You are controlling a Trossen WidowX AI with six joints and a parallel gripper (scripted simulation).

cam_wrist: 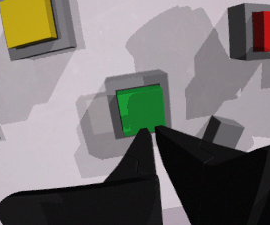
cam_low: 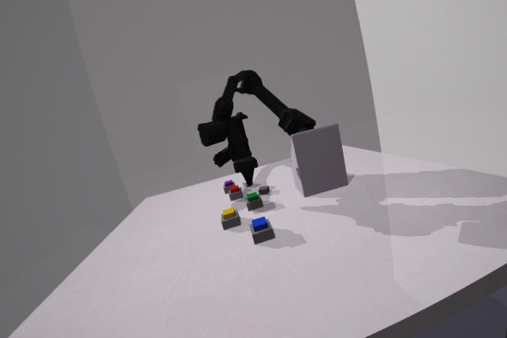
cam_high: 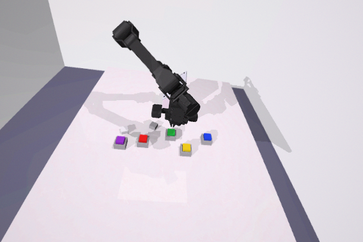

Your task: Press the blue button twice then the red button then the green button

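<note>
Hovering just above the green button [cam_high: 171,132] [cam_low: 253,196] [cam_wrist: 141,110], the pincer [cam_high: 172,125] [cam_low: 249,185] [cam_wrist: 151,135] is closed, gripping nothing.

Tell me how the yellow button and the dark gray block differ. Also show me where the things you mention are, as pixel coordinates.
The yellow button [cam_high: 186,147] [cam_low: 228,212] [cam_wrist: 29,21] is bright yellow, while the dark gray block [cam_high: 154,125] [cam_low: 264,190] [cam_wrist: 228,133] is a dull gray. The yellow button sits raised on a separate gray housing; the dark gray block lies directly on the table [cam_high: 90,210] [cam_low: 189,286]. The yellow button is in front of the green button [cam_high: 171,132] [cam_low: 252,196] [cam_wrist: 142,110] in the top view, the dark gray block behind it. Both are boxy.
</note>
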